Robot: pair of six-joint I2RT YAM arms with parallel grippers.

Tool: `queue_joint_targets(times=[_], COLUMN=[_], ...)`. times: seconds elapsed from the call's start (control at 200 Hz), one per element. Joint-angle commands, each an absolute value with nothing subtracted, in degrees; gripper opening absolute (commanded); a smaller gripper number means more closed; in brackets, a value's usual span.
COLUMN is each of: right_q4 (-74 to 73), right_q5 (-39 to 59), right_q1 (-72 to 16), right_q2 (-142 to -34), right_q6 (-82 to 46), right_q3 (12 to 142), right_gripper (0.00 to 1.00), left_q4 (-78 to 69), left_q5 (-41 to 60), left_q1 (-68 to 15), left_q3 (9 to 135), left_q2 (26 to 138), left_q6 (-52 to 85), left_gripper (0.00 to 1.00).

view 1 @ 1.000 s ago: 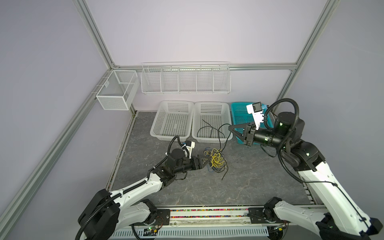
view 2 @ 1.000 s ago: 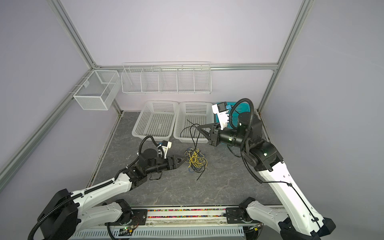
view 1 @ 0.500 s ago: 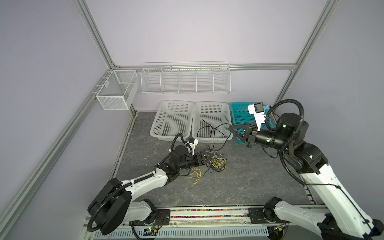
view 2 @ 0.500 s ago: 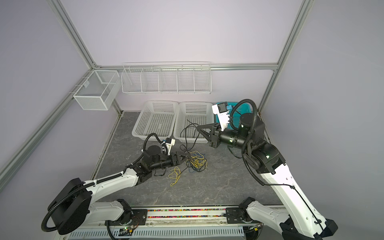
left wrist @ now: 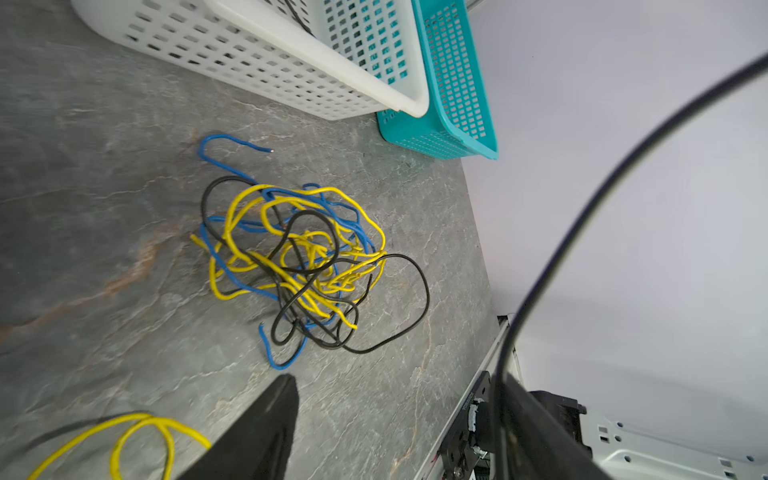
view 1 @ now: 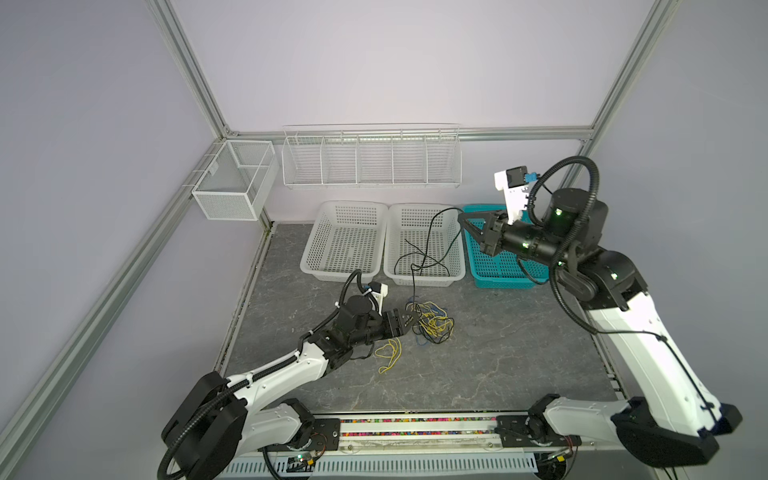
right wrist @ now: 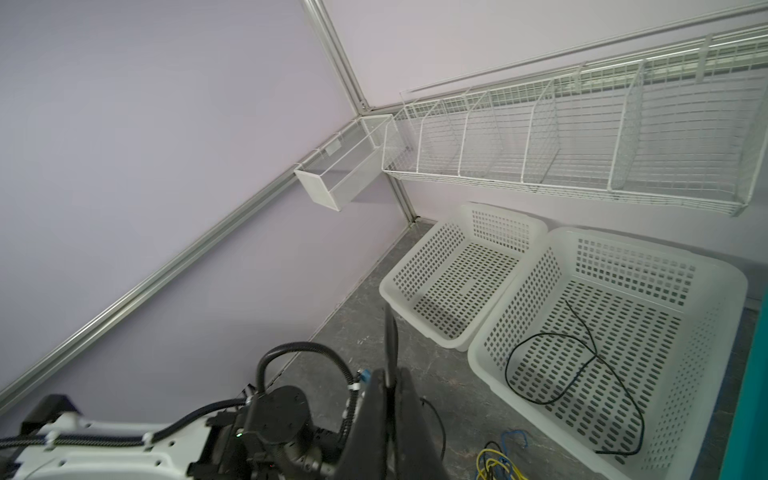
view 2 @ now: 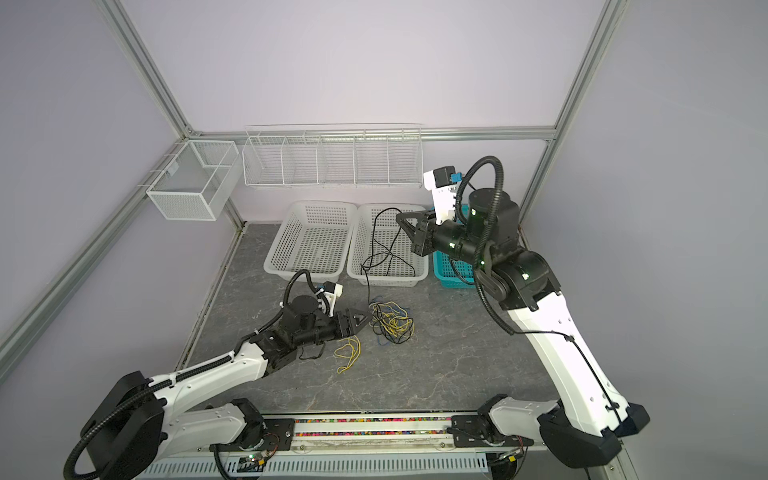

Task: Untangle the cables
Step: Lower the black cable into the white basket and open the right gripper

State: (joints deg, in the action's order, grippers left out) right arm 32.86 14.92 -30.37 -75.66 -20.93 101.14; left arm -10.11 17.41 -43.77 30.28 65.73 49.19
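Looks like light, limp, snag-prone cables (left wrist: pixel 299 266) heaped on counter (view 1: pixel 498 353) beside wide-open empty left gripper (view 1: pixel 409 323), one black cable (right wrist: pixel 595 354) pinched in closed right gripper (view 1: pixel 462 217) and trailing down to the heap; better grabbing a loose end than the knot.

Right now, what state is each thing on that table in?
Cable tangle: yellow, blue and black knotted together, lying on the table.
Yellow cable: free of the tangle, lying apart on the table.
Black cable: lifted, pinched at the top, trailing down into the tangle.
Left end effector: open, empty, at the tangle's edge.
Right end effector: shut on the black cable, held high.
Left white basket: nothing inside.
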Motion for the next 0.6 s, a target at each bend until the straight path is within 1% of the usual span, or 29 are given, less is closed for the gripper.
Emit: queue_joint_targets(times=[0.0, 0.14, 0.365, 0.51, 0.595], right_q4=[33.57, 33.35, 30.16, 29.55, 28.34], right_q5=[11.17, 9.41, 8.72, 4.49, 4.7], right_q1=[-28.43, -26.64, -24.82, -24.63, -24.55], right_q2=[-80.12, -86.35, -93.8, -96.3, -96.8], right_q6=[-19.66, -18.9, -18.9, -18.41, -18.28], right_q3=[104.55, 108.97, 109.84, 110.82, 111.53], right_gripper=[0.06, 0.06, 0.06, 0.06, 0.06], left_q4=[-3.69, 0.52, 6.63, 9.94, 11.38], left_q5=[12.06, 8.27, 4.23, 1.97, 1.48], left_q1=[-43.51, -43.51, -43.51, -43.42, -43.42], left_q3=[28.08, 24.78, 19.31, 17.08, 16.48], left_q2=[61.47, 54.96, 44.88, 39.71, 38.12], left_q6=[48.15, 49.54, 51.78, 52.46, 52.31], left_gripper=[0.75, 0.76, 0.76, 0.78, 0.79])
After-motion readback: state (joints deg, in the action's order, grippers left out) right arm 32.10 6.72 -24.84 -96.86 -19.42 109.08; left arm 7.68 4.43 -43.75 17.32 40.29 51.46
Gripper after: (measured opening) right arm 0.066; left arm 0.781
